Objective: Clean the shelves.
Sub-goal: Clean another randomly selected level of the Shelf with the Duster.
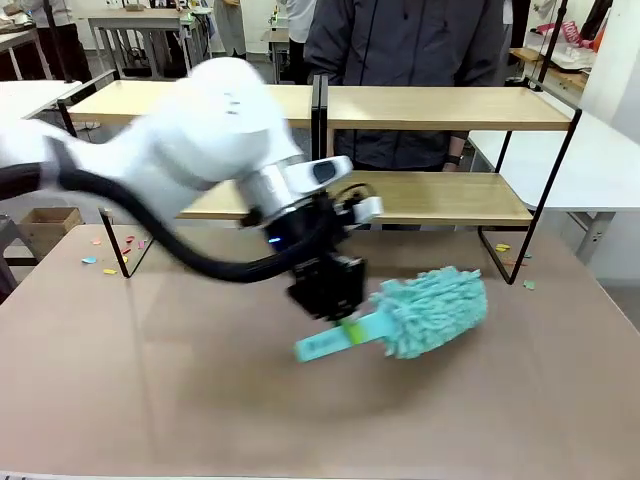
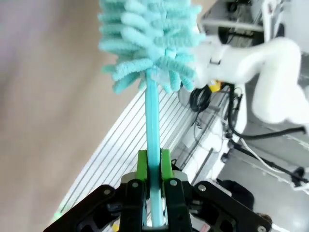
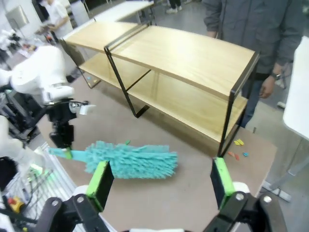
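Here, left end effector (image 1: 335,318) clamps duster (image 1: 430,310) before shelves (image 1: 440,108).

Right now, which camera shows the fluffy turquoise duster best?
The right wrist view: the whole fluffy turquoise duster lies sideways there, head and flat handle clear. The front view shows it partly behind the left gripper. The left wrist view looks along the handle, cutting off the head's top.

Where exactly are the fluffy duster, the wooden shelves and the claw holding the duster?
duster (image 1: 435,308), front view, on its fluffy teal head.
shelves (image 1: 440,106), front view, on the top board.
left gripper (image 2: 153,166), left wrist view, between the green pads clamping the handle.
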